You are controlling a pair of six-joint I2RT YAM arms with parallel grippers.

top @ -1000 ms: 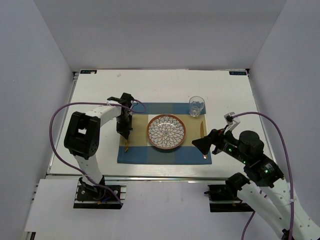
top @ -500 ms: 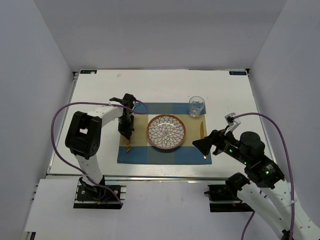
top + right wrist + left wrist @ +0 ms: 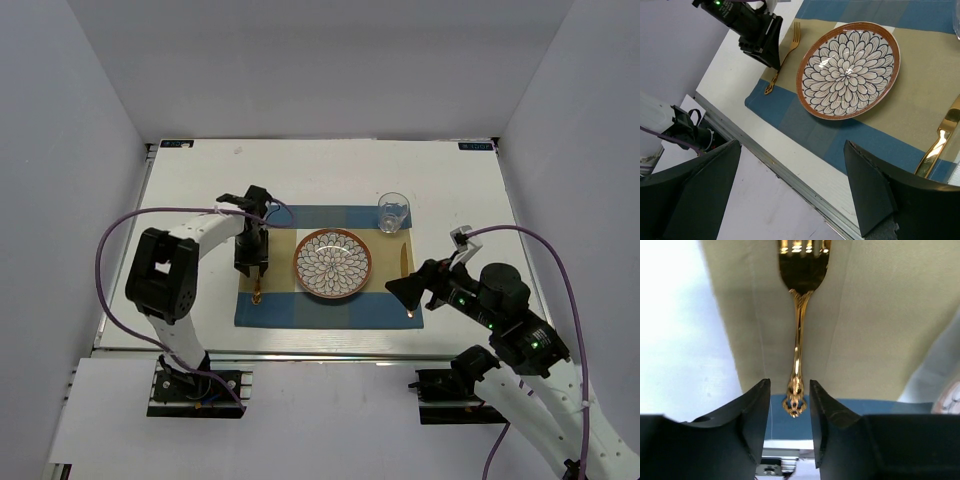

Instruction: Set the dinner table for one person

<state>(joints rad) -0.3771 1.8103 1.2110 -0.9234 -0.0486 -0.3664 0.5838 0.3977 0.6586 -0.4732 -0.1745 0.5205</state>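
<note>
A: What encloses the space?
B: Three plain pale grey walls: a back wall, a left wall and a right wall, boxing in the white table.
A: And the light?
B: Soft and even, with faint shadows only.

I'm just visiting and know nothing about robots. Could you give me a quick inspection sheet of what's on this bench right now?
Surface: white dinner table, with a checked placemat lying flat on it.
Job's things: plate in the middle of the placemat; fork lying left of it; knife right of it; glass upright at the mat's far right.
Clutter: nothing seen.
Grippers: left gripper low at the fork's handle end, jaws slightly apart either side of it; right gripper wide open, holding nothing.
Cables: purple cables loop off each arm, away from the setting.
Surroundings: plain pale walls.
</note>
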